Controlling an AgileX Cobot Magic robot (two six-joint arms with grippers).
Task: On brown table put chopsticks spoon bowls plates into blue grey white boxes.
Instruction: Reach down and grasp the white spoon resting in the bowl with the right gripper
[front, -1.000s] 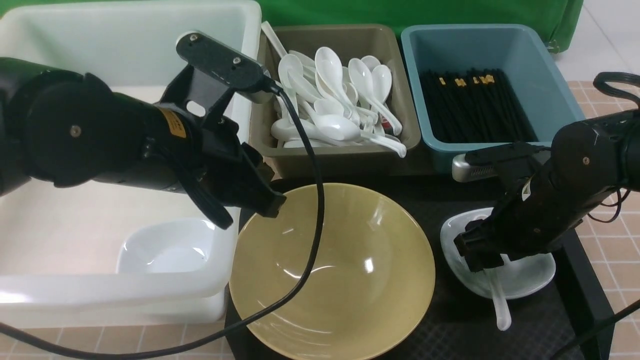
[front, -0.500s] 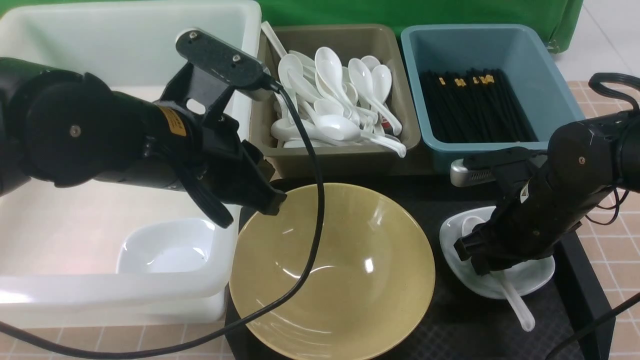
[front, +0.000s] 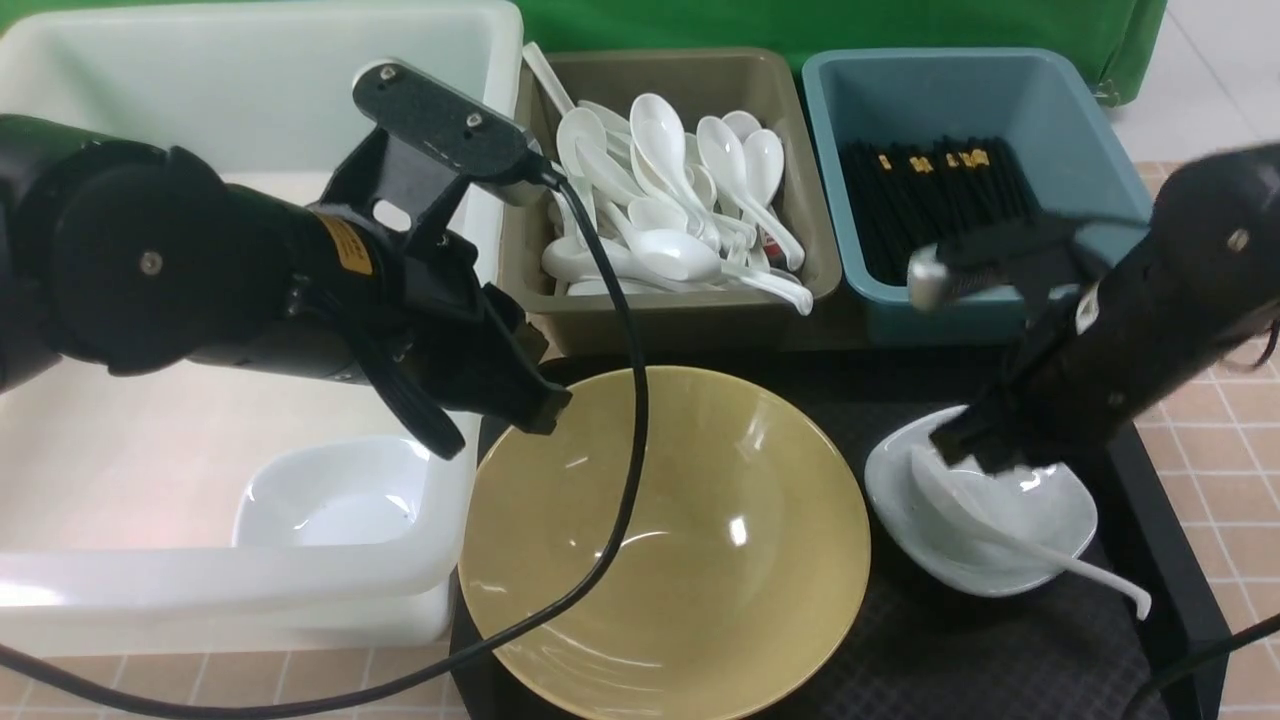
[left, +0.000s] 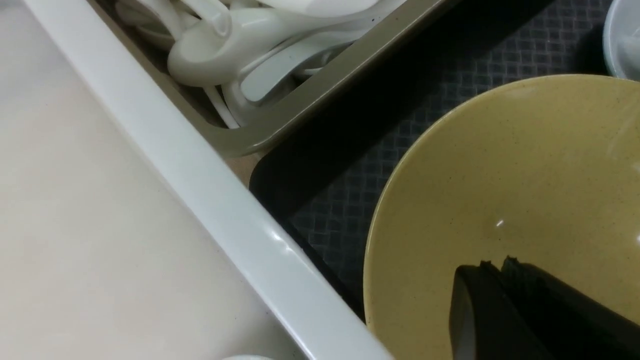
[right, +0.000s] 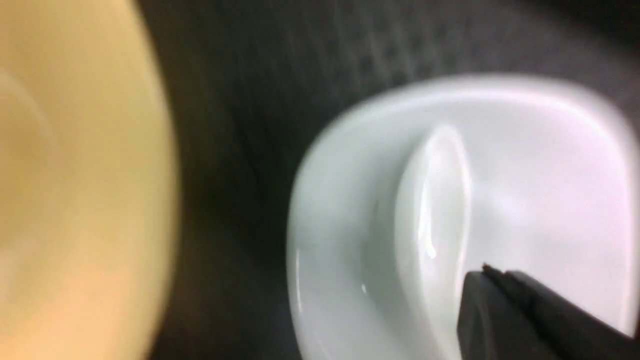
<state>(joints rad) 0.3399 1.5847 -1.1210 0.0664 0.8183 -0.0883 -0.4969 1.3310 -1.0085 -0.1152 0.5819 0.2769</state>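
The mustard-yellow bowl (front: 700, 560) sits on the black tray, and my left gripper (front: 545, 405) hovers shut and empty over its far-left rim, its tips (left: 495, 265) together. On the right a white plate (front: 1040, 510) holds a white spoon (front: 1000, 530), whose handle sticks out over the plate's right edge. My right gripper (front: 962, 452) hangs just above the spoon's bowl. In the blurred right wrist view its tips (right: 492, 272) are shut with nothing between them, beside the spoon (right: 440, 200). Chopsticks (front: 950, 210) lie in the blue bin (front: 1100, 190).
The white tub (front: 250, 590) on the left holds one white plate (front: 330, 500). The grey bin (front: 680, 310) behind the bowl is heaped with several spoons (front: 660, 200). The black tray (front: 900, 650) rests on the brown table (front: 1230, 450). A cable hangs from the left arm across the bowl.
My right gripper has gone from open to shut and risen from the plate. The spoon's handle has swung out to the right and the plate slid slightly left. The left arm is still.
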